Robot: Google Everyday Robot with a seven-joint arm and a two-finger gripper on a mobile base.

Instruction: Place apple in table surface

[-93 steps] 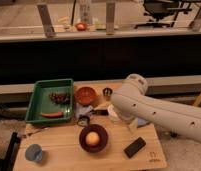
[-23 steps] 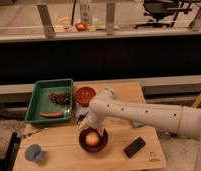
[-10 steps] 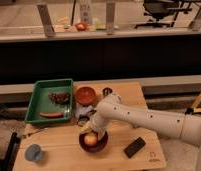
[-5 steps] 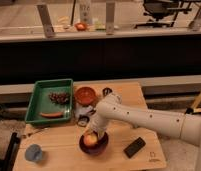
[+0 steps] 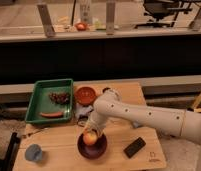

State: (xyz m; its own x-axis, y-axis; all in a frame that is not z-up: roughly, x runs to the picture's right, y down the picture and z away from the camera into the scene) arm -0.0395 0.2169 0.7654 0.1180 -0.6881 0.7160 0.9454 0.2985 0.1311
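Tan table (image 5: 114,156) fills my lower view, with a dark counter front behind it. My gripper (image 5: 92,131) is down at the apple (image 5: 89,138), right on its top; whether it grips I cannot tell. The apple sits at the back left of the dark bowl (image 5: 95,150), near the back edge. A black block (image 5: 134,147) lies just right of the bowl and a blue cup (image 5: 34,152) at front left. An orange bowl (image 5: 85,95) and green tray (image 5: 38,102) stand behind, with my arm (image 5: 144,117) crossing from the right. Bare wood shows between bowl and cup.

We take this for an office-like lab. Beyond the wooden table (image 5: 59,142) runs a long dark counter (image 5: 134,55), and farther behind it stands a wheeled office chair (image 5: 161,9). On the table, the gripper (image 5: 91,134) sits over a dark bowl (image 5: 92,150).
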